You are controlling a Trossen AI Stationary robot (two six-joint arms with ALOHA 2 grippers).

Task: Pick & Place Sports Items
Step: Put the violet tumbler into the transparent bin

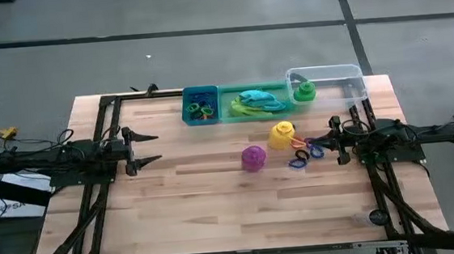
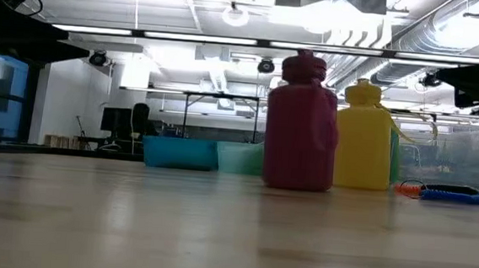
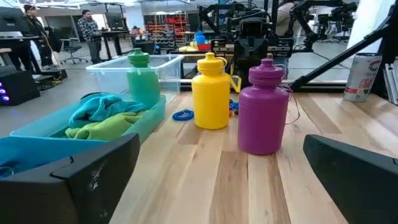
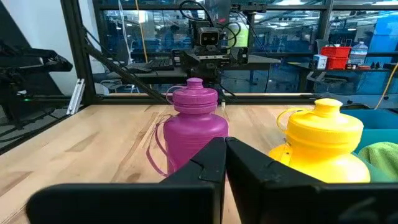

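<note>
A purple bottle [image 1: 253,158] and a yellow bottle [image 1: 281,134] stand upright on the table's middle right. Several small rubbery rings [image 1: 304,152] lie just right of them. A green bottle [image 1: 305,92] stands in the clear bin [image 1: 345,75]. A teal cloth [image 1: 259,98] and a lime-green cloth [image 3: 102,127] lie bunched in the green bin [image 1: 230,109]. My left gripper [image 1: 151,147] is open and level at the table's left, holding nothing. My right gripper [image 1: 334,140] is shut and level at the right, its tips [image 4: 225,155] close beside the rings and clear of them.
A blue bin [image 1: 188,106] with more rings stands left of the green bin at the far edge. A drink can [image 3: 364,74] stands near the right arm's frame. Black frame rails run along both sides. The near half of the wooden table [image 1: 218,217] is bare except for the can.
</note>
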